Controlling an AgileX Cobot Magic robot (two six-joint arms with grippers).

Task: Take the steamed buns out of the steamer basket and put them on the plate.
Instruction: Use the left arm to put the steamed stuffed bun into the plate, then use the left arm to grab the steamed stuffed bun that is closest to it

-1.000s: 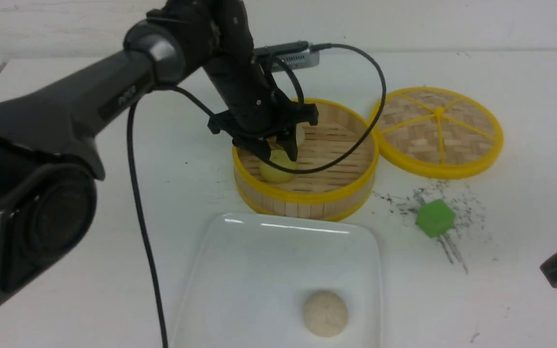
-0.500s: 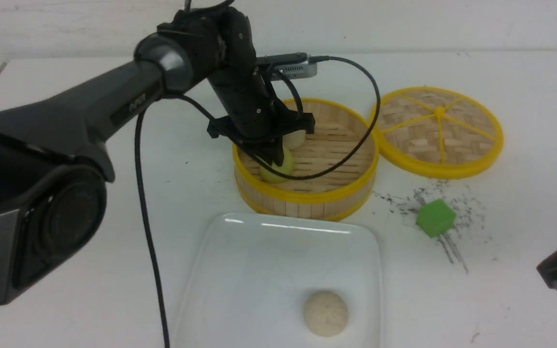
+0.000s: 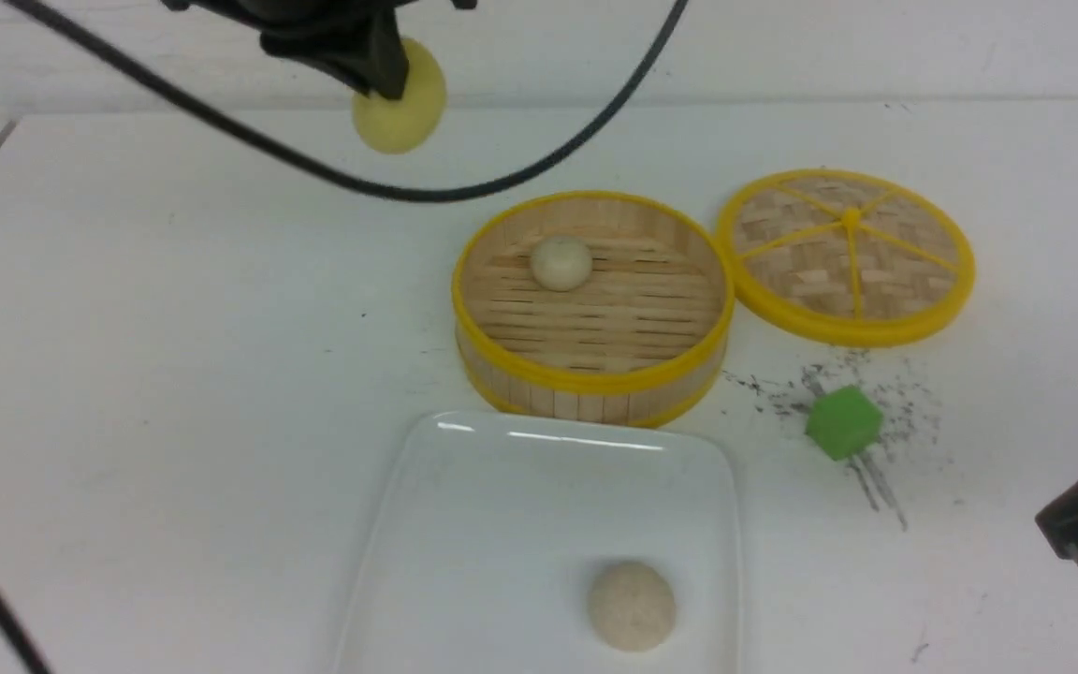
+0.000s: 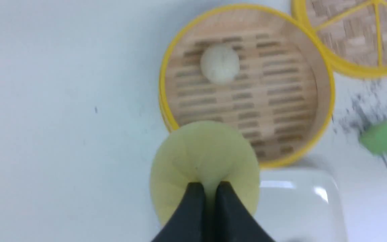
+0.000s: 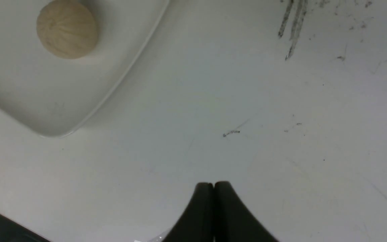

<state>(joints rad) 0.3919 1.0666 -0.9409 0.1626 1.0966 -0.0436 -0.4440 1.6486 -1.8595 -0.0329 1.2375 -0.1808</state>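
Left gripper (image 4: 210,189) pinches yellow-green bun (image 4: 204,153), dented: likely soft, light, squeeze sides gently | right gripper (image 5: 213,187) clenched, empty | beige bun (image 3: 560,261): steamer basket (image 3: 586,380), 11 o'clock.

plate (image 3: 473,543): left half bare | beige bun (image 3: 631,605) at right | steamer basket (image 3: 586,382) just beyond

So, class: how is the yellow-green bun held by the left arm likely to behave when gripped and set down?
Probably soft: the yellow-green bun creases where the left jaws pinch it. Likely light, since that narrow pinch alone carries it in the air. Being rounded, it might roll on the glossy plate.
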